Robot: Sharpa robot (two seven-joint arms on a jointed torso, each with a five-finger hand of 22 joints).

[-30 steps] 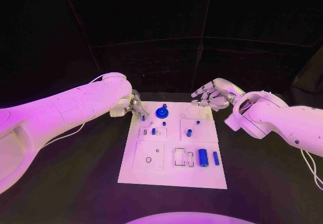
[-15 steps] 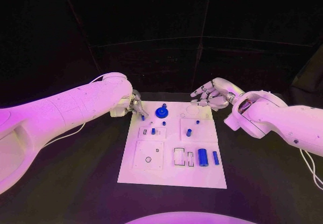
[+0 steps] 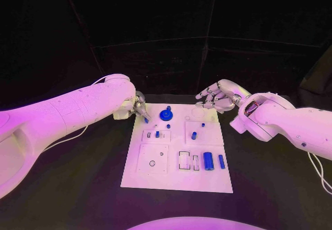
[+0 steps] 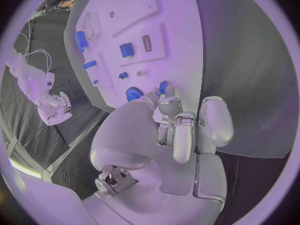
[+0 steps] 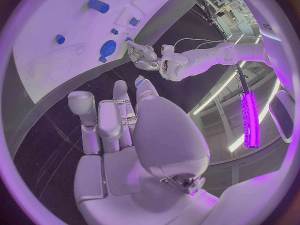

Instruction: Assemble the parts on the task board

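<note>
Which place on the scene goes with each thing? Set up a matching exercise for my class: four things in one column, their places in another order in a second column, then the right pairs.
Things
1. left hand
2. right hand
3. blue gear
4. large blue cylinder

Places
A. lying in the near right part of the task board
B. at the board's far left corner, fingers by a small blue part
C. above the table past the board's far right corner, holding nothing
D. near the board's far edge, toward the middle

Pairs: 1-B, 2-C, 3-D, 4-A
</note>
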